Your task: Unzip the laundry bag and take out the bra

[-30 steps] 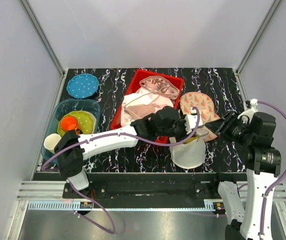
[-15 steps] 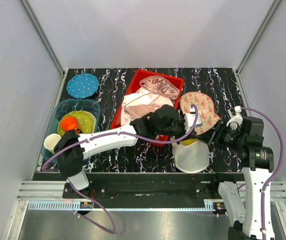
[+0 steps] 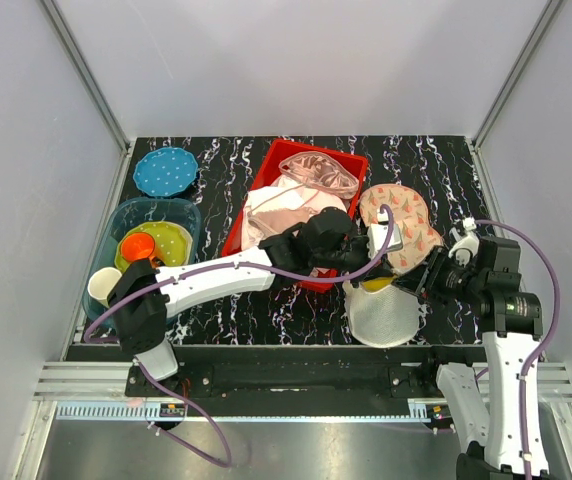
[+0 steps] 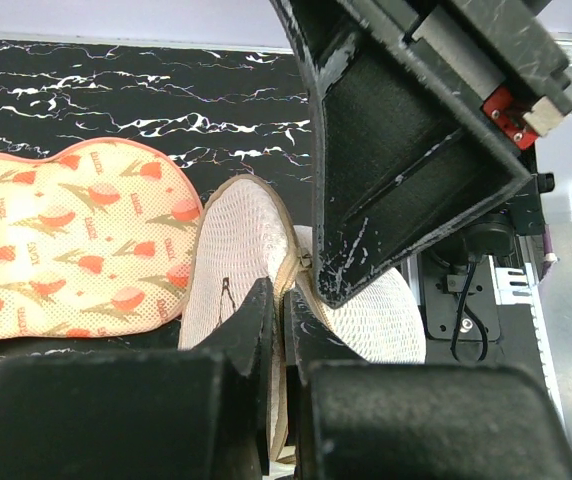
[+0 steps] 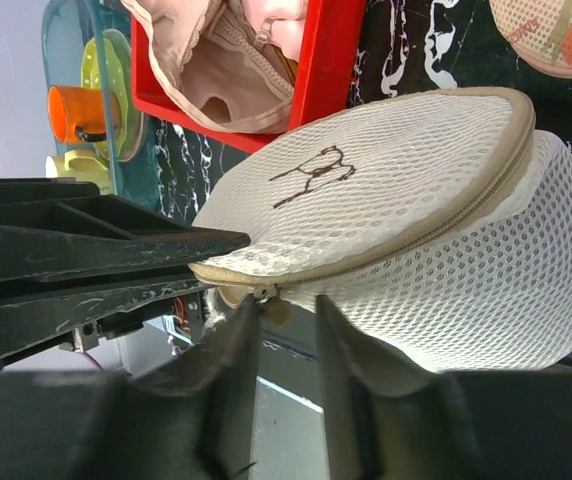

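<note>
laundry bag on bench, lower centre-right of top view | zip looks partly open, bra inside, yellow peeking out | left gripper jaws pinched on bag rim | right gripper jaws apart astride zip pull | unzip begun, removal pending

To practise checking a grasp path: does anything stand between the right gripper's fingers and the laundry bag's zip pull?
Nothing visible does. The zip pull sits right at the open gap of the right gripper, on the seam of the laundry bag. The left gripper pinches the seam beside it, not in between.
</note>
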{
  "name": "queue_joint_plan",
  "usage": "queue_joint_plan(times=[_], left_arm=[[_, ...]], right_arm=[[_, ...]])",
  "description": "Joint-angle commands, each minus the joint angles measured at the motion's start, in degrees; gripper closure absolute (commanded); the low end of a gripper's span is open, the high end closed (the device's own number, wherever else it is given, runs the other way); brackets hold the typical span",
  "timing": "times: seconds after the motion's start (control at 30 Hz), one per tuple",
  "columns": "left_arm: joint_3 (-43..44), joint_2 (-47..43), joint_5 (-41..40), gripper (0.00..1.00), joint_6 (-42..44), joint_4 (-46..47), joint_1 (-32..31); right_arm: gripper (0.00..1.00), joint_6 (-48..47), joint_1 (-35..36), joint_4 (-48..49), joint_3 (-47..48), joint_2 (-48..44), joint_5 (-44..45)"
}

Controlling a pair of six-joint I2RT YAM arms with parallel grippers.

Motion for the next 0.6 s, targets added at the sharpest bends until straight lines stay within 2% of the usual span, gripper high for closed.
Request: queue_joint_plan(times=[0.0, 0.07, 0.1, 0.33, 0.57], left_arm=[[2.62, -2.14, 2.87, 1.00, -0.40, 7.26, 0.33], [2.62, -2.40, 2.95, 1.00, -0.05, 7.18, 0.42], [2.62, -2.40, 2.95, 1.00, 0.13, 6.91, 0.34], [-0.89, -5.03, 4.09, 1.00, 2.32, 5.42, 1.83], [-5.37, -8.81, 7.17, 1.00, 4.61, 0.85, 6.48]], right_arm=[[0.72, -0.37, 0.44, 2.57, -0.90, -0.40, -0.54], [0.83, -0.46, 0.44, 3.09, -1.07, -0.84, 1.39], [1.00, -0.37, 0.44, 3.27, -0.99, -1.02, 2.35], [1.00, 2.18, 0.44, 2.92, -0.37, -3.04, 11.85], [1.00, 4.37, 0.35, 1.69, 0.60, -2.69, 18.18]])
